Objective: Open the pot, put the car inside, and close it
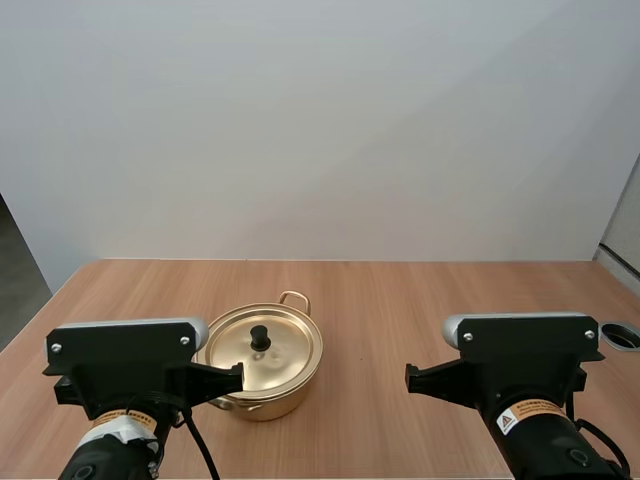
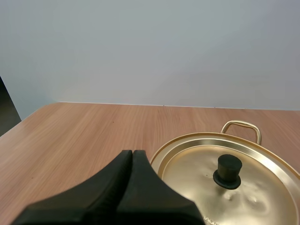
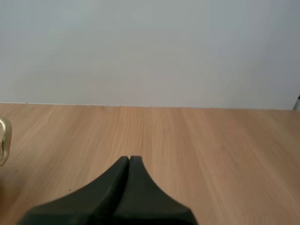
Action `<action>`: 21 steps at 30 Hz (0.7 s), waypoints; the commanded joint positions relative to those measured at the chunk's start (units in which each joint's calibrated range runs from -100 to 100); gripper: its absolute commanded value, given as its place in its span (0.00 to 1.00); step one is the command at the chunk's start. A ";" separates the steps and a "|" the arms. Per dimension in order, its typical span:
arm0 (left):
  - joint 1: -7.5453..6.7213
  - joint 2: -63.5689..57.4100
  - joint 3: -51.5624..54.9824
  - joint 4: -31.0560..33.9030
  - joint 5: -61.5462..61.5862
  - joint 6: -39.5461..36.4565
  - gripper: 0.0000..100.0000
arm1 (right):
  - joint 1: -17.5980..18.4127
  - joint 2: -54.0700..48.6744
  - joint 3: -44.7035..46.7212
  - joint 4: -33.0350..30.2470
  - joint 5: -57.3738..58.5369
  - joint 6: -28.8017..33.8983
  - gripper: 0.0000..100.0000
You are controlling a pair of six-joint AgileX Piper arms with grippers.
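A gold pot (image 1: 264, 353) with its lid on stands on the wooden table, left of centre. The lid (image 2: 225, 173) has a black knob (image 1: 260, 336) in its middle, and a gold handle (image 2: 240, 125) sticks out at the pot's far side. My left gripper (image 2: 132, 153) is shut on nothing, its fingers together as one dark wedge, just left of the lid's rim. My right gripper (image 3: 129, 159) is shut too, over bare table to the right of the pot. In the high view the left gripper's tip (image 1: 238, 378) points at the pot's near left side.
The wooden table (image 1: 400, 300) runs back to a plain white wall. A round hole with a grey rim (image 1: 622, 335) sits at the table's right edge. The pot's handle edge (image 3: 3, 140) shows beside bare wood in the right wrist view.
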State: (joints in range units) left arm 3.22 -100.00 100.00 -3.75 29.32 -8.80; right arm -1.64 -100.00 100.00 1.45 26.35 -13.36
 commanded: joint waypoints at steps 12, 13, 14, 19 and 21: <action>-6.46 0.00 0.00 -0.07 -0.04 -0.01 0.01 | 0.00 0.00 0.00 0.01 4.80 3.01 0.00; -7.15 0.00 0.00 -0.07 -0.04 -0.01 0.01 | 0.00 0.00 0.00 0.01 4.80 3.01 0.00; -7.73 0.00 0.00 -0.07 -0.04 -0.01 0.01 | 0.00 0.00 0.00 0.01 4.80 3.01 0.00; -7.78 0.00 0.00 -0.07 -0.04 -0.01 0.01 | 0.00 0.00 0.00 0.01 4.80 3.01 0.00; -7.25 0.00 0.00 -0.07 -0.04 -0.01 0.01 | 0.00 0.00 0.00 0.01 4.80 3.01 0.00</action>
State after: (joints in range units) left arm -4.23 -100.00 100.00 -3.75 29.32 -8.80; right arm -1.64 -100.00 100.00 1.45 31.22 -10.30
